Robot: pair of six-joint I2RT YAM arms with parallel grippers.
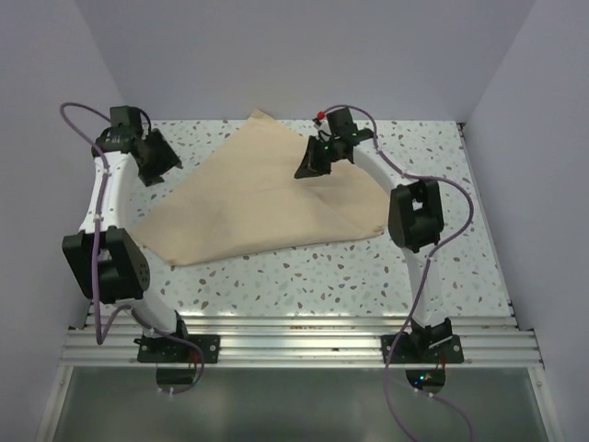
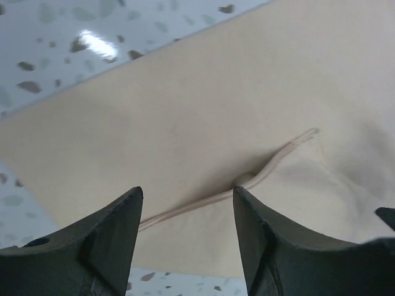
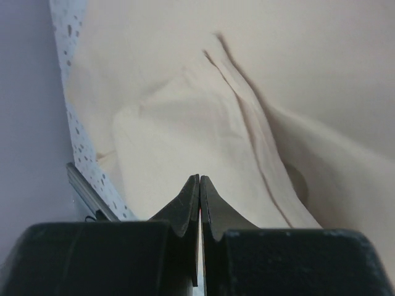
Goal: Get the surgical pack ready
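Tan cloth sheet (image 1: 258,198) lies part-folded, mid-wrap; your left gripper (image 2: 188,194) hangs spread over its hem, right gripper (image 3: 199,179) pressed together, empty. Likely next: pinch a corner.

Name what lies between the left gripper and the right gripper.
In the top view: a strip of bare table beside the left gripper, then the tan cloth, running under the right gripper.
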